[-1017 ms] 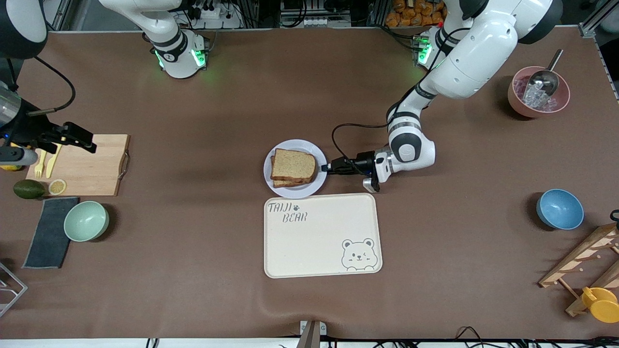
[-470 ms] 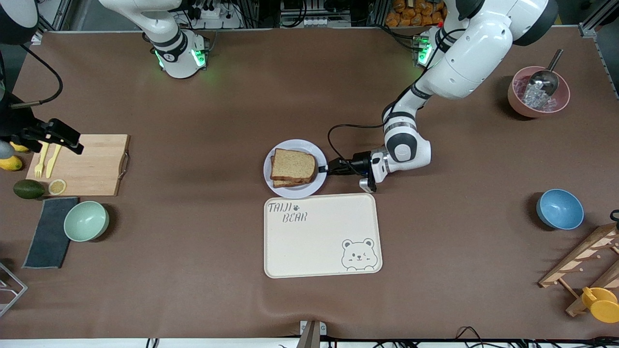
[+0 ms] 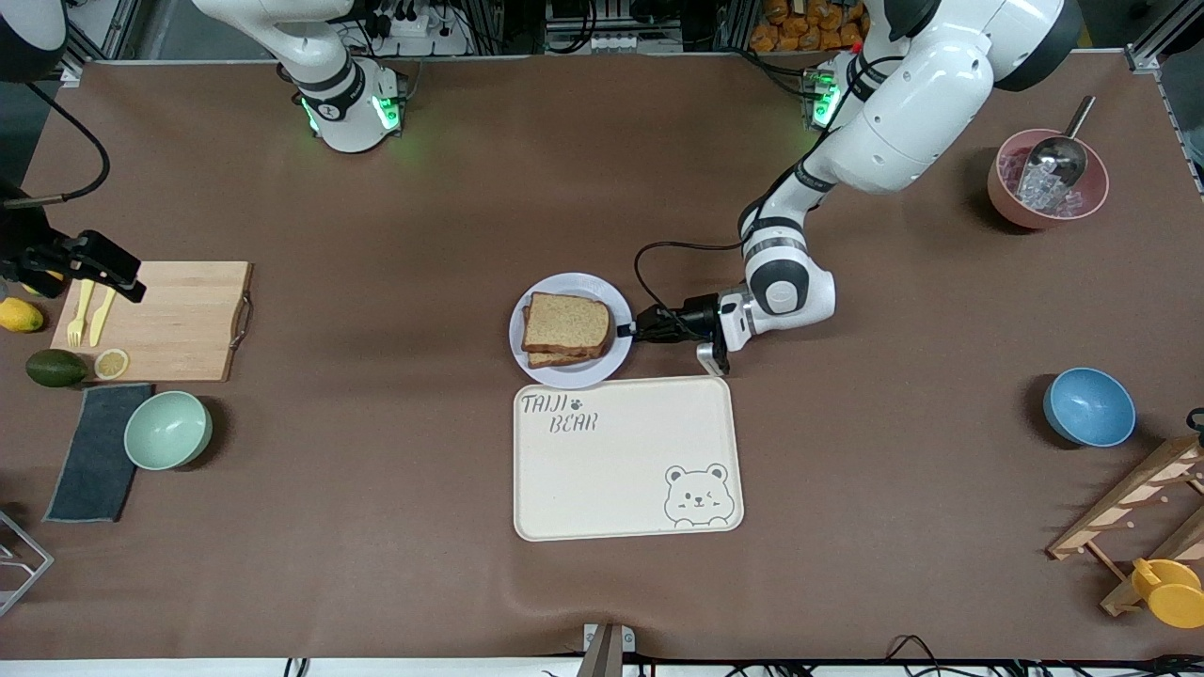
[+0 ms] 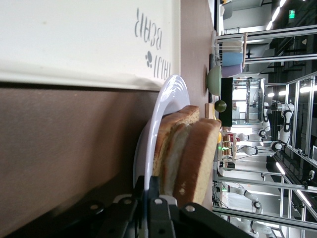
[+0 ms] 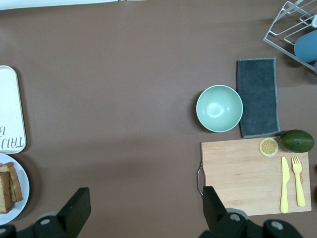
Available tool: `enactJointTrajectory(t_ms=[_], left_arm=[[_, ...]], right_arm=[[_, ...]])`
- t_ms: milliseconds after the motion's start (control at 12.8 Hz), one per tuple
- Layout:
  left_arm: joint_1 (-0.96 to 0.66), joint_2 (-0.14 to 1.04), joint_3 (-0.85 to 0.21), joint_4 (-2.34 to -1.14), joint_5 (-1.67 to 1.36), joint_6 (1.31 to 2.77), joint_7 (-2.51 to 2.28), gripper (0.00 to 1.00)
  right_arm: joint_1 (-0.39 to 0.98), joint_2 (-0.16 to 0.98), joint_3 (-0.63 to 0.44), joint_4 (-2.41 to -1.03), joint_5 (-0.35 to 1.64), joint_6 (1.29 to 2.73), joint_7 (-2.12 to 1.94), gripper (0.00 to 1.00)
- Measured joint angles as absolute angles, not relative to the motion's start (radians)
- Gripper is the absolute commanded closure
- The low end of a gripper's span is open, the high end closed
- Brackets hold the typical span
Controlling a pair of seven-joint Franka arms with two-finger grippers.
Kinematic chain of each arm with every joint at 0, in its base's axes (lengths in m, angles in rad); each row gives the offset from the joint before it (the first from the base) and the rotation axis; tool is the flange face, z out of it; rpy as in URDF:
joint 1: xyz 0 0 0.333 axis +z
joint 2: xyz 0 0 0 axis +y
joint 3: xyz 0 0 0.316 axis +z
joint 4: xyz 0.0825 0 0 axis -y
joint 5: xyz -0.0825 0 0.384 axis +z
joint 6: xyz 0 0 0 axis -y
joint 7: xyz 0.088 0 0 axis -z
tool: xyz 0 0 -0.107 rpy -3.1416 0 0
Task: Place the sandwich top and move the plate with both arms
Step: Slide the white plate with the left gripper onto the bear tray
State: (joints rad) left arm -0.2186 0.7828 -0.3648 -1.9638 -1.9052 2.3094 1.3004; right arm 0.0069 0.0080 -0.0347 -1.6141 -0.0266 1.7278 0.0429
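The plate (image 3: 574, 378) sits mid-table, just farther from the front camera than the cream tray (image 3: 625, 458). On it lies a stacked sandwich with the plain sandwich top (image 3: 566, 322) uppermost. My left gripper (image 3: 628, 329) lies low at the plate's edge toward the left arm's end. In the left wrist view it (image 4: 148, 186) is shut on the plate's rim (image 4: 166, 99), with the sandwich top (image 4: 200, 158) right beside it. My right gripper (image 3: 118, 273) is open and empty, held over the cutting board's outer edge; it also shows in the right wrist view (image 5: 143, 208).
A wooden cutting board (image 3: 179, 320) with yellow cutlery and a lemon slice, an avocado (image 3: 55, 368), a grey cloth (image 3: 94, 451) and a green bowl (image 3: 167, 430) are at the right arm's end. A blue bowl (image 3: 1088, 406) and a pink bowl of ice (image 3: 1047, 179) are at the left arm's end.
My left gripper has closed in on the plate's rim and the plate has shifted slightly toward the right arm's end. My right gripper has drawn back toward its end of the table.
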Motion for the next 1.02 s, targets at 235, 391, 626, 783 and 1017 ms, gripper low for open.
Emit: enactJointTrajectory(t_ms=[235,391,626,783,1017], left_arm=[[-0.224,0.783,-0.376,-1.963,-1.974,2.31,1.357,1.0],[-0.224,0.783,-0.4,-1.958,-2.037,2.32,1.379,1.0],[-0.223,0.783,-0.425,-1.948,-2.073,2.324,1.391,1.0],[-0.214,0.783,-0.445,-1.939,-2.088,2.324,1.391,1.0],[-0.157,0.774,-0.502,-1.927,-2.095,2.325,1.391,1.0]], right_arm=[[0.007,0.01,-0.036,-1.607,-0.027,1.728,0.046,0.0],[0.007,0.01,-0.036,-1.603,-0.027,1.727,0.046,0.0],[0.007,0.013,-0.034,-1.602,-0.028,1.725,0.046,0.0],[0.007,0.015,-0.032,-1.602,-0.028,1.722,0.046,0.0],[0.007,0.016,-0.031,-1.594,-0.049,1.722,0.046,0.0]])
